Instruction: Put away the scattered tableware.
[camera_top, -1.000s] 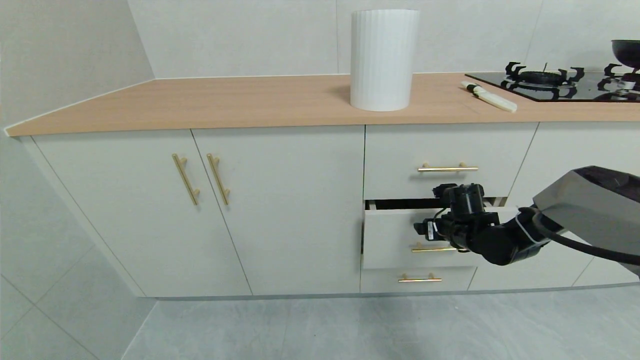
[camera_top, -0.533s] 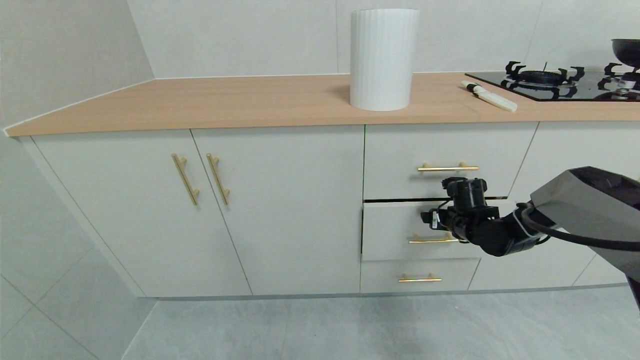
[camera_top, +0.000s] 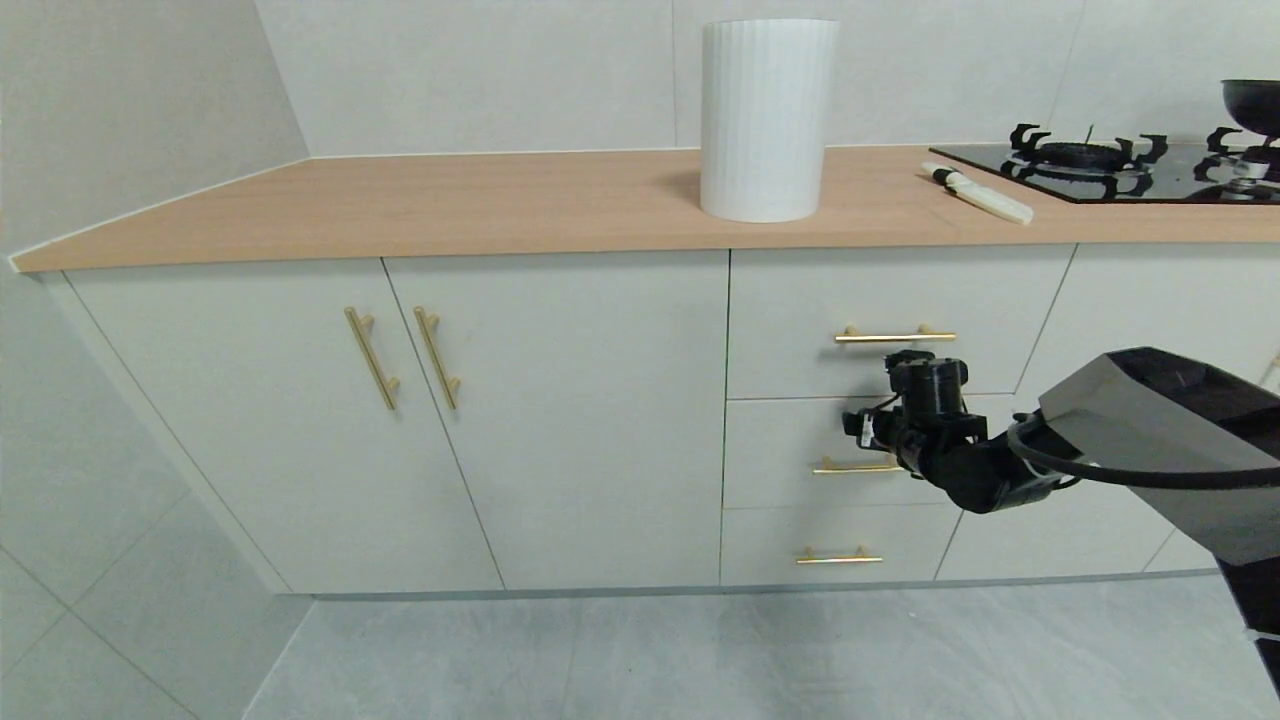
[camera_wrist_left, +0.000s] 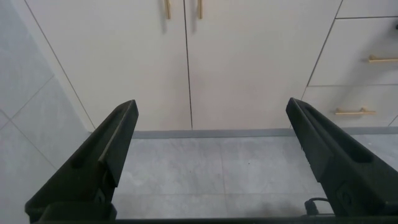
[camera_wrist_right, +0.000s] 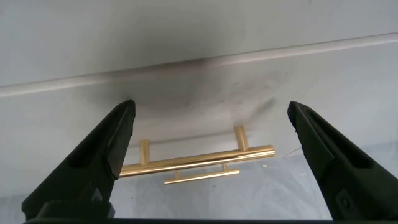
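While the white utensil (camera_top: 977, 192) lies on the wooden countertop (camera_top: 450, 205) just beside the black hob (camera_top: 1110, 172), you see the middle drawer (camera_top: 775, 440) below it shut flush. Your right gripper (camera_wrist_right: 209, 111) sits close in front of that drawer's gold handle (camera_wrist_right: 196, 159), jaws spread wide and holding nothing. Your left gripper (camera_wrist_left: 211, 106) is likewise spread and empty, facing the cupboard doors (camera_wrist_left: 186, 62) and the floor. A tall white ribbed cylinder (camera_top: 766, 118) stands on the countertop.
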